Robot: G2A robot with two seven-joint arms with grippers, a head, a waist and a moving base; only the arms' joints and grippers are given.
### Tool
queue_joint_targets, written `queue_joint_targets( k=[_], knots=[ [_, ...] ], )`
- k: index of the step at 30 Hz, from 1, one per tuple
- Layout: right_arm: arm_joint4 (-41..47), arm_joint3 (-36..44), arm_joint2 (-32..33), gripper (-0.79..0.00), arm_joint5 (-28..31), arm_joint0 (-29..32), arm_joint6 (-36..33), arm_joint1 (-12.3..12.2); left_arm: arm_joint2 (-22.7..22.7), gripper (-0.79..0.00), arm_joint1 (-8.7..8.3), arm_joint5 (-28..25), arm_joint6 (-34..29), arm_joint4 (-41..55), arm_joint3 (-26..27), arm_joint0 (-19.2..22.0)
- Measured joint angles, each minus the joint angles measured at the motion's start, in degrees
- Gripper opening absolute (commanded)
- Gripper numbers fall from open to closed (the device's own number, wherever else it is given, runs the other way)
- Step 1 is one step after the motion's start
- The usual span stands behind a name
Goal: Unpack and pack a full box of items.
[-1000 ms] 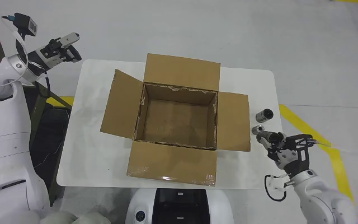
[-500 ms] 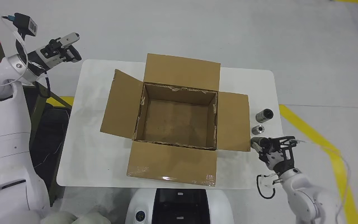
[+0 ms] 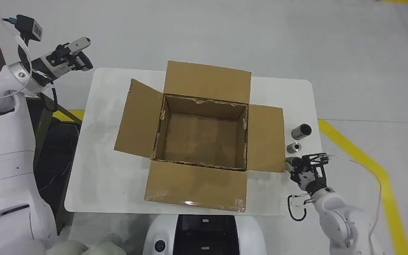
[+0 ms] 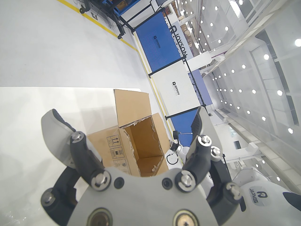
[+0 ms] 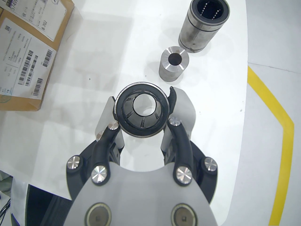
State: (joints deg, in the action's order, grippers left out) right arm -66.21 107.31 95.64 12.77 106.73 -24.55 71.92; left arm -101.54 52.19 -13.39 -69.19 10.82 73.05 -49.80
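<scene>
cardboard box [image 3: 207, 81] in the middle of the table [image 3: 287, 95], flaps out, empty inside — unpack looks done, repack all to do: right gripper [image 5: 143, 104] clamped around one linear bearing [image 5: 145, 124] just beside a steel bushing [image 5: 174, 63] and a second linear bearing [image 5: 202, 24], left gripper [image 4: 127, 115] wide open, holding nothing, off a table corner.

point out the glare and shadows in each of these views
Left wrist view: ceiling lights flare into white blobs. Right wrist view: the small metal cylinder glints on its end face; it and the larger bearing throw soft shadows on the table. Top view: even light, the box shaded inside along its walls.
</scene>
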Motion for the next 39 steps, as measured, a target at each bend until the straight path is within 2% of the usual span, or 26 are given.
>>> queue_joint_targets(
  k=[5,8,13,16,17,18,22,26,30,39],
  knots=[
    [-0.5,-1.6,-0.9,-0.785,-1.4,-1.7,-0.5,0.0,0.0,0.000,0.00,0.0,0.0,0.0,0.0,0.0],
    [-0.8,-2.4,-1.4,-0.705,-1.8,-2.4,-0.8,-0.1,0.0,0.000,0.00,0.0,0.0,0.0,0.0,0.0],
    [-1.4,-3.7,-2.3,-0.622,-2.5,-3.8,-1.3,-0.1,0.0,0.000,0.00,0.0,0.0,0.0,0.0,0.0],
    [-1.7,-4.1,-2.6,-0.468,-2.6,-4.3,-1.7,-0.2,0.0,0.000,0.00,0.0,0.0,0.0,0.0,0.0],
    [-1.8,-4.2,-2.7,-0.379,-2.6,-4.4,-1.8,-0.2,0.0,0.000,0.00,0.0,0.0,0.0,0.0,0.0],
    [-1.9,-4.2,-2.7,-0.256,-2.7,-4.5,-1.9,-0.2,0.0,0.000,0.00,0.0,0.0,0.0,0.0,0.0],
    [-2.2,-3.9,-2.7,-0.129,-3.1,-4.8,-2.3,-0.3,0.0,0.000,0.00,0.0,0.0,0.0,0.0,0.0],
    [-2.4,-3.1,-2.3,-0.077,-3.0,-4.3,-2.5,-0.5,0.0,0.000,0.00,0.0,0.0,0.0,0.0,0.0],
    [-2.1,-0.9,-0.9,-0.071,-3.1,-2.7,-2.0,-0.6,0.0,0.000,0.00,0.0,0.0,0.0,0.0,0.0],
    [-1.9,8.1,4.5,-0.046,-4.0,6.0,0.3,-0.9,0.0,0.000,0.00,0.0,0.0,0.0,0.0,0.0]
  ],
)
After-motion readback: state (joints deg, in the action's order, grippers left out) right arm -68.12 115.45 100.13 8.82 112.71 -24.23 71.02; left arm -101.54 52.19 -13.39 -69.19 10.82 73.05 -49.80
